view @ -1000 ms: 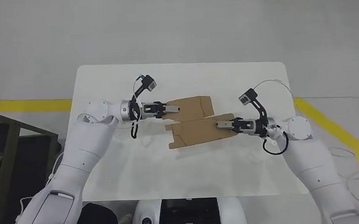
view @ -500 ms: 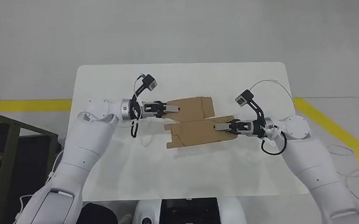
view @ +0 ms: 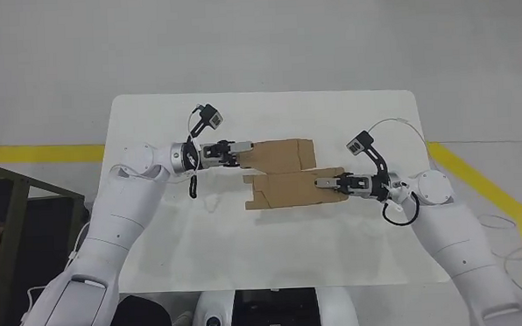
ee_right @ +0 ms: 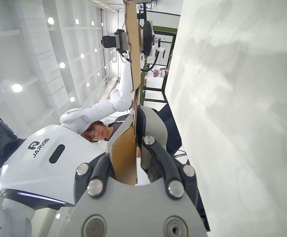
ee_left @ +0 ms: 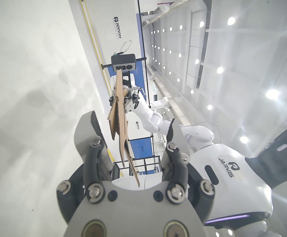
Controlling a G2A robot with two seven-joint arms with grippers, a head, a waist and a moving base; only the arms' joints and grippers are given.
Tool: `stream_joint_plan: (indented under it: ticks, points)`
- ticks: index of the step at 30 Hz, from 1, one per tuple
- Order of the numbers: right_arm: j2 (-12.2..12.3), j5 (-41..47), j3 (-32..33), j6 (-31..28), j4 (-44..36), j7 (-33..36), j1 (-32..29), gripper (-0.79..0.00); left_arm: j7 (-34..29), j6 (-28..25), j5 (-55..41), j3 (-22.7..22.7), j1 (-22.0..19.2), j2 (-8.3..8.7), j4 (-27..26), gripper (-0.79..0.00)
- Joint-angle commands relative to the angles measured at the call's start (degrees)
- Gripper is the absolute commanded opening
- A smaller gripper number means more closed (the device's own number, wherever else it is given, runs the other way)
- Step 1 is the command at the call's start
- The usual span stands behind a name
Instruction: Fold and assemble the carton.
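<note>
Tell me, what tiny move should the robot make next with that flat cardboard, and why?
Probably close the left jaws on the carton. They stand open with the cardboard's edge between them, while the right jaws are shut on its other end. A grip at both ends seems needed before folding.

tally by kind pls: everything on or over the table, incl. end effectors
cardboard carton: 1
end effectors: 2 (left end effector, right end effector)
white table: 1
Total: 4
</note>
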Motion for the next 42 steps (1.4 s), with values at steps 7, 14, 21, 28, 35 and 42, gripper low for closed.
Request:
stream_joint_plan:
  ticks: [7, 14, 21, 28, 35, 42]
  points:
    - [-0.2, -1.4, -1.1, -1.1, 1.6, -1.1, 0.1, -0.785, -1.5, 1.7, -1.4, -0.6, 0.6, 0.27, -0.6, 0.0]
    - [-0.7, -1.0, -2.2, -1.9, 3.4, -2.0, 0.3, -0.785, -2.6, 3.3, -0.1, -1.3, 0.5, 0.72, -2.2, 0.0]
    - [-1.0, -1.0, -2.6, -2.4, 4.5, -2.6, 0.7, -0.785, -2.9, 4.5, 2.0, -1.8, 1.0, 1.22, -4.8, 0.0]
    - [-1.0, -2.5, -2.7, -2.3, 4.7, -3.5, 0.9, -0.785, -3.0, 5.4, 3.4, -2.1, 1.8, 1.65, -6.8, 0.0]
    - [-1.1, -2.4, -2.8, -2.2, 4.1, -3.7, 0.5, -0.785, -1.6, 4.6, 1.7, -2.9, 2.7, 1.8, -8.1, 0.0]
    - [-1.4, -2.8, -3.6, -2.2, 3.7, -4.2, 0.5, -0.785, 2.4, 1.4, 6.3, -0.1, 2.5, 1.3, -7.8, 0.0]
